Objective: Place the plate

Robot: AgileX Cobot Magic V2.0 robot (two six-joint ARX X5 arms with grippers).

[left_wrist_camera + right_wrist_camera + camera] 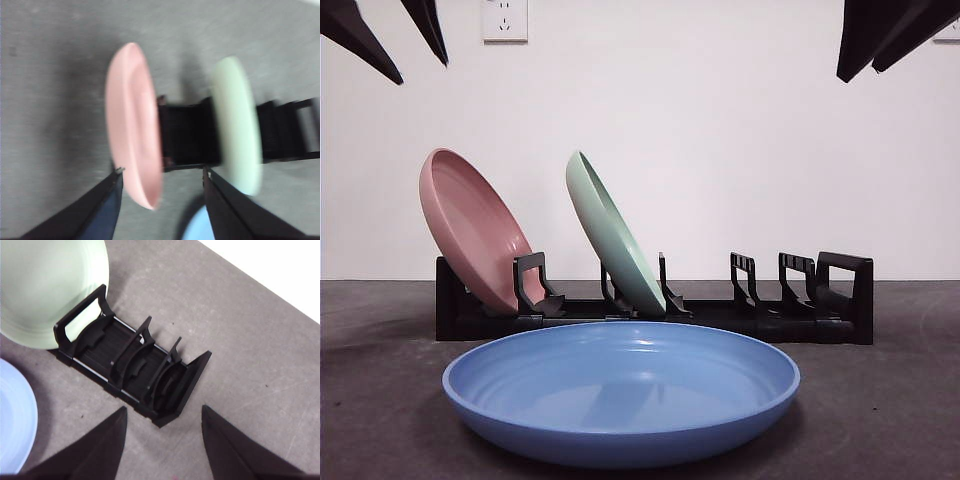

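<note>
Underfoot, grey table (880, 420); white wall (750, 150) behind; blue plate (620, 395) flat.

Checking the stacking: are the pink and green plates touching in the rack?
Apart. The front view shows white wall between the pink plate and green plate; the left wrist view shows bare rack between them.

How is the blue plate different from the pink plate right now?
The blue plate lies flat on the table, in front of the rack; the pink plate stands tilted in the rack's end slot. The blue plate looks larger in the front view, though it is nearer the camera. Both are round, shallow and plain-coloured, and neither gripper holds either.
</note>
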